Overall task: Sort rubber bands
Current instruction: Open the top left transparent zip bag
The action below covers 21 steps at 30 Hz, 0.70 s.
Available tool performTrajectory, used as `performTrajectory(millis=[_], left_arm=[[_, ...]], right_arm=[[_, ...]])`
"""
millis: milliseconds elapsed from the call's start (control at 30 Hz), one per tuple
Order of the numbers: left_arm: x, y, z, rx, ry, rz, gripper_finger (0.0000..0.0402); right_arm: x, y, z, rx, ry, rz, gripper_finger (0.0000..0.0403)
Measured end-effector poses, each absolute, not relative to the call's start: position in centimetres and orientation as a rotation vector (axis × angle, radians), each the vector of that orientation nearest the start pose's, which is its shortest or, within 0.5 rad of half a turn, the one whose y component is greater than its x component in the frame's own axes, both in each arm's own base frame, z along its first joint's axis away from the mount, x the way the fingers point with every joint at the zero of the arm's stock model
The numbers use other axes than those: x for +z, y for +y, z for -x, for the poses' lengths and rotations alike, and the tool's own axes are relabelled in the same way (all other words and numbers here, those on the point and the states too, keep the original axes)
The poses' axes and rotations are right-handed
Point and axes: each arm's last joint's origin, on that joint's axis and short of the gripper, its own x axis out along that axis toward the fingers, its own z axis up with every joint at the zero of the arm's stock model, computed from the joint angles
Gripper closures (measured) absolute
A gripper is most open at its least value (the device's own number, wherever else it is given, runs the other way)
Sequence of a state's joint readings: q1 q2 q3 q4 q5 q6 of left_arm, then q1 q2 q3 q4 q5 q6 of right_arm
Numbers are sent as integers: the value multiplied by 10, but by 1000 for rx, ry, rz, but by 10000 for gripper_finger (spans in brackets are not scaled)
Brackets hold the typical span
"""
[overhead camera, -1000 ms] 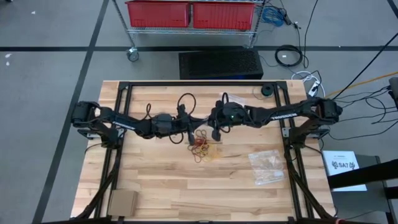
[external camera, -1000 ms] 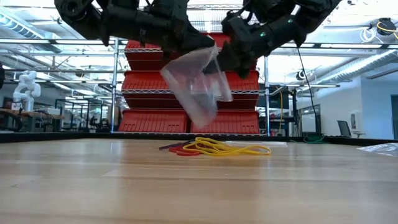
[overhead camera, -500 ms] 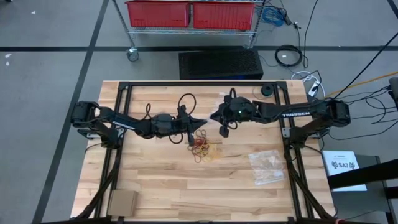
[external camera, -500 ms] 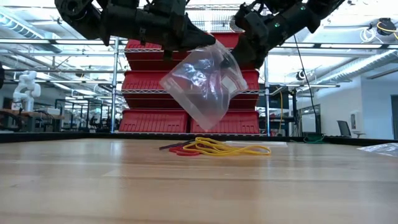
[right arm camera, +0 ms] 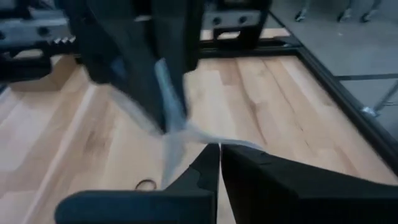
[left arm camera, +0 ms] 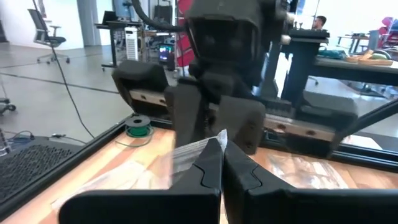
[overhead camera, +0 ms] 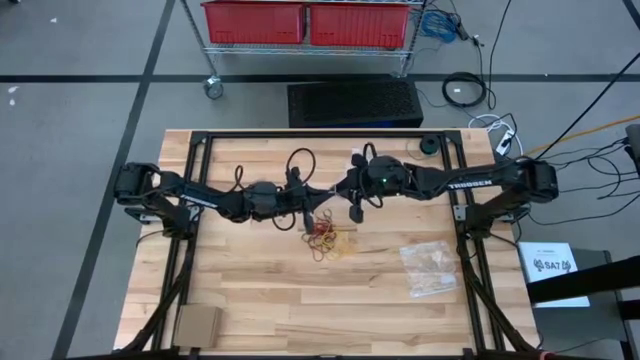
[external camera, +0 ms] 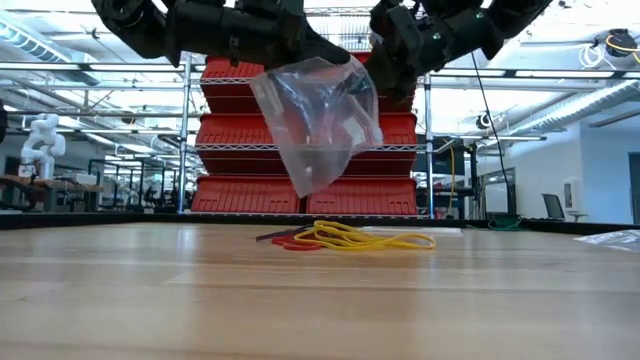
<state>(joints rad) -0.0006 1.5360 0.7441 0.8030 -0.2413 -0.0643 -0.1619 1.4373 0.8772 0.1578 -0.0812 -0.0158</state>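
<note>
A clear plastic bag (external camera: 318, 122) hangs in the air between my two grippers, above a loose pile of rubber bands (overhead camera: 328, 236) lying on the wooden table. In the low view the pile shows as yellow loops (external camera: 362, 238) and red ones (external camera: 289, 243). My left gripper (overhead camera: 317, 194) is shut on the bag from the table's left. My right gripper (overhead camera: 343, 194) is shut on it from the right. The two grippers almost face each other, close together over the table's middle. My left gripper pinches the bag's top edge (left arm camera: 198, 149) between its two shut fingers, coming in level from the table's left. The bag hangs below, clear of the table. My right gripper pinches the thin film at the bag's top edge (right arm camera: 200, 138) between its shut fingers, slanting slightly downward from the table's right. The film stretches between the two holds.
A second clear bag (overhead camera: 428, 268) lies flat on the table toward the right. A cardboard box (overhead camera: 197, 325) sits at the near left corner, and a small black round thing (overhead camera: 429, 146) at the far right. Loose black cables (overhead camera: 300, 162) lie behind the grippers.
My right gripper has risen a little and drawn slightly toward the table's right edge, then come back toward my left gripper. The bag, which hung narrow and folded, has spread out wide between the two grippers and now hangs higher.
</note>
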Motion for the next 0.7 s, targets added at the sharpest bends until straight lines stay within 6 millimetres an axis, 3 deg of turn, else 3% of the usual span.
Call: performTrajectory(millis=[433, 567, 700], left_arm=[[238, 9, -321, 299, -39, 49, 402], [238, 8, -321, 291, -41, 50, 402], [238, 8, -321, 284, -37, 51, 402]], right_arm=[[234, -41, -326, -62, 367, -78, 399], [231, -44, -326, -99, 384, -68, 362], [230, -45, -326, -119, 386, -97, 290]])
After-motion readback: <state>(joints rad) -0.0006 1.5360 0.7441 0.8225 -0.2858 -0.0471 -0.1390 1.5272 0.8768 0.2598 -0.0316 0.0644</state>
